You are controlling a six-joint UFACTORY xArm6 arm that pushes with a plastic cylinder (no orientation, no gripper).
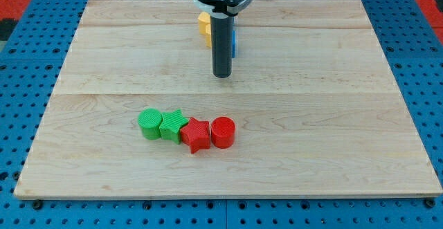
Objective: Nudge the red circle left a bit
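Wooden board (332, 63) on blue pegboard; no pincer fitted, only a rod.
Camera view: my tip (222, 75) hovers low, well behind the red circle (223, 132), which touches the red star (196, 135); pushing left risks shunting the star.

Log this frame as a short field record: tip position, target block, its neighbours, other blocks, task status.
tip: my tip is behind the row, touching no block
target: red circle, at the row's right end
neighbours: red star against its left side, then green star and green circle
other blocks: yellow block and blue block, partly hidden behind the rod
status: nudge not yet begun
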